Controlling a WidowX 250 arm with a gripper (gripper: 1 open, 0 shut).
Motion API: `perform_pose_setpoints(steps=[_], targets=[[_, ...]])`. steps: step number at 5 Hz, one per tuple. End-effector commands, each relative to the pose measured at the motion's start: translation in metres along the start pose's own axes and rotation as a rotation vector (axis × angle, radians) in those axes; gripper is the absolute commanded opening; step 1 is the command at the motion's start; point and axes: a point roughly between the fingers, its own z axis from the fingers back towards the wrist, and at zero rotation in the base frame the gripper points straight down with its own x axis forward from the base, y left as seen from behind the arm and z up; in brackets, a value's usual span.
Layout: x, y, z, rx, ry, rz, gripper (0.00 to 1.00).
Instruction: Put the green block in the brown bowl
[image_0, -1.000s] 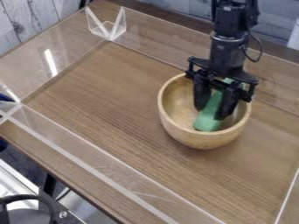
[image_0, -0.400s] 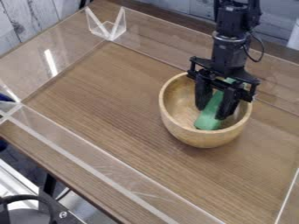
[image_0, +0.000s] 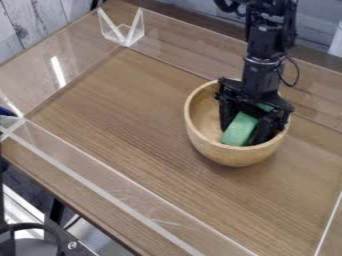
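Fingers (image_0: 229, 112) of the black gripper (image_0: 251, 115) stand spread apart, 1 on each side of the green block (image_0: 242, 129), with the jaws reaching down into the brown bowl (image_0: 203, 136); whether the fingertips touch the block cannot be told at this size. Green block: a bright, plain bar lying inside the bowl, leaning from the bowl floor up toward the far right wall (its upper end is partly hidden by the gripper). Brown bowl: round, light wood with thick walls, sitting at the right of the wooden table (image_0: 120, 110); the arm (image_0: 270, 40) rises nearly vertically from the gripper toward the upper edge of the view. Clear acrylic walls (image_0: 80, 165) border the table along the near and left sides; a small clear angled stand (image_0: 122, 27) sits at the far left corner, well apart from the bowl. No brand, label or writing can be read on the block, the bowl or the arm.
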Motion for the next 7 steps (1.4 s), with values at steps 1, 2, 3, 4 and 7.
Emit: perform_pose_setpoints(steps=[1, 2, 3, 4, 7], targets=[[-0.001, 0.0, 0.007, 0.0, -0.014, -0.004, 1.0], [-0.003, 0.001, 0.011, -0.003, -0.015, 0.0, 1.0], [-0.005, 0.001, 0.014, -0.005, -0.013, 0.004, 1.0], [-0.007, 0.001, 0.017, -0.008, -0.012, 0.008, 1.0], [-0.013, 0.003, 0.029, -0.016, -0.016, 0.024, 1.0]])
